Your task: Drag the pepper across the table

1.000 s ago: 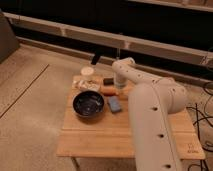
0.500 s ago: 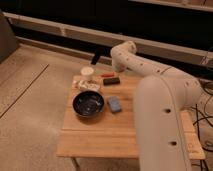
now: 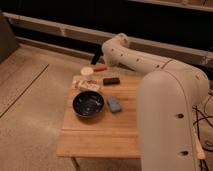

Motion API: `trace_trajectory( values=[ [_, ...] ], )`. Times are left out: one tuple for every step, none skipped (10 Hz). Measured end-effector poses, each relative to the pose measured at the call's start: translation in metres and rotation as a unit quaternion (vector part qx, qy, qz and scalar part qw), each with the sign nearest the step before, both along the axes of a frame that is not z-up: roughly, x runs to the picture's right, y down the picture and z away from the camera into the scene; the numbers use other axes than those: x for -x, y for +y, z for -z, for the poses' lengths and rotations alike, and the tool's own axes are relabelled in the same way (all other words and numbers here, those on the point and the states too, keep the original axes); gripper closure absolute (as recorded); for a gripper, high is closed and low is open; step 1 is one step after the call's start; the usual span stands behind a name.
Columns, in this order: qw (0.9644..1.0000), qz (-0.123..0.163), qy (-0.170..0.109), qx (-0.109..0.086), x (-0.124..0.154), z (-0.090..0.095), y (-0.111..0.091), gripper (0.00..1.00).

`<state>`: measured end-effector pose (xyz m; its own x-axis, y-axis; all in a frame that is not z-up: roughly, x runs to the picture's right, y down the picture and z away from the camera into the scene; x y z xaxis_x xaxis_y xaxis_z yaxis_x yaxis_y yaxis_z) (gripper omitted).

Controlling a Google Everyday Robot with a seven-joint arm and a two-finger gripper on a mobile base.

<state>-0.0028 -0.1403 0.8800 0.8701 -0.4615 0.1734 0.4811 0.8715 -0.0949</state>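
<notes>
The dark two-finger gripper [image 3: 94, 59] hangs past the square light wooden table's [image 3: 100, 135] far edge, the small tapered orange-red pepper [image 3: 101, 68] just below it.

The small orange-red pepper [image 3: 101, 68] is being seen held in the air just past the far edge of the light wooden bench [image 3: 100, 132], with the claw [image 3: 94, 60] being positioned directly above that edge.

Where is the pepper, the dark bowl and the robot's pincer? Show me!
pepper [image 3: 101, 68]: camera view, middle of its orange-red body, at the table's far edge.
dark bowl [image 3: 88, 103]: camera view, inside of the bowl.
pincer [image 3: 95, 59]: camera view, dark tip of the arm, just above the pepper.
</notes>
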Motion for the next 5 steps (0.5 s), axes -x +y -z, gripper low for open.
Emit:
trace_trajectory(
  values=[
    [0.9999, 0.012, -0.002, -0.003, 0.011, 0.003, 0.001, 1.0],
    [0.9995, 0.03, -0.005, -0.006, 0.028, 0.007, 0.004, 1.0],
    [0.9991, 0.041, -0.006, -0.006, 0.039, 0.008, 0.006, 1.0],
    [0.9979, 0.063, -0.012, -0.006, 0.062, 0.011, 0.013, 1.0],
    [0.9971, 0.074, -0.015, -0.005, 0.075, 0.012, 0.018, 1.0]
  ],
)
